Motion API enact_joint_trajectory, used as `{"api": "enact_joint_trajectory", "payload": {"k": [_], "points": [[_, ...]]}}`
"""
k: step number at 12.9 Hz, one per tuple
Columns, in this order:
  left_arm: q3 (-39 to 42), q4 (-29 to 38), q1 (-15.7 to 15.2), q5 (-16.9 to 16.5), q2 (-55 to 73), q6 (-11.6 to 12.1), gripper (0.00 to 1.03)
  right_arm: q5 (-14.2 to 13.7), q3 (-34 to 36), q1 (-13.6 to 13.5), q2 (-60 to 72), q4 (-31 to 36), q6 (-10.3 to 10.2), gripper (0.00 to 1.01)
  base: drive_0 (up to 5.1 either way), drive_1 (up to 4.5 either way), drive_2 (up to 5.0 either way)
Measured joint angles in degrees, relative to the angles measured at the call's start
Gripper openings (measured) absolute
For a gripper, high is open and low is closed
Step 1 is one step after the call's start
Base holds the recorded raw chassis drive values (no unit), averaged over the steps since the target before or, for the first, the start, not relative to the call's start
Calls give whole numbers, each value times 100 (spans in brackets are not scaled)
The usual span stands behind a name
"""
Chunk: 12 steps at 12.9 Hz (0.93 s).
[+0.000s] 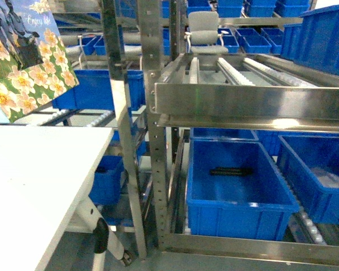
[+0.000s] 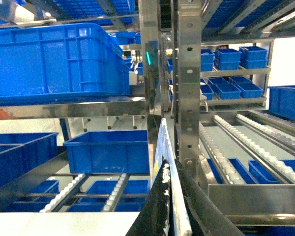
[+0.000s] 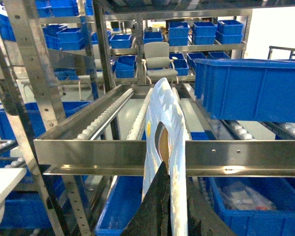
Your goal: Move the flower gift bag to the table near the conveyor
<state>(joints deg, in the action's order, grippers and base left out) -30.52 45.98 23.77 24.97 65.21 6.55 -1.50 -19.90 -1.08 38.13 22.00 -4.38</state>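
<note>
Flower gift bag (image 1: 28, 56) hangs at the upper left of the head view, tilted, its face printed with pale yellow blossoms on green and dark ground and a line of script near the top. It is above and clear of the table (image 1: 34, 180), whose white top fills the lower left of that view; no part of the bag touches it. Just to the right of the table stands the conveyor (image 1: 243, 73), a steel rack with rows of small white rollers behind a bright front rail. Under that rail sits a blue bin (image 1: 237, 186) with a dark object lying on its floor, and more blue bins fill the shelves around. A grey chair (image 1: 206, 34) stands beyond the rollers.

In the left wrist view the left hand (image 2: 169, 211) is closed on the bag's thin edge, which rises white between its dark fingers (image 2: 155, 216), with a steel upright right behind it and rollers to the right. In the right wrist view the right hand (image 3: 169, 211) likewise grips a pale, glossy fold of the bag, seen edge-on with an oval opening in it, in front of the conveyor's front rail. Neither hand itself shows in the head view.
</note>
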Motion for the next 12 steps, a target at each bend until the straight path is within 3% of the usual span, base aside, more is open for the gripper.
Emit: {"api": "enact_joint_trajectory", "payload": {"k": [12], "points": [[0, -4, 0, -4, 0, -2, 2, 0, 0, 2, 4, -13, 0, 2, -494, 204, 278]]}}
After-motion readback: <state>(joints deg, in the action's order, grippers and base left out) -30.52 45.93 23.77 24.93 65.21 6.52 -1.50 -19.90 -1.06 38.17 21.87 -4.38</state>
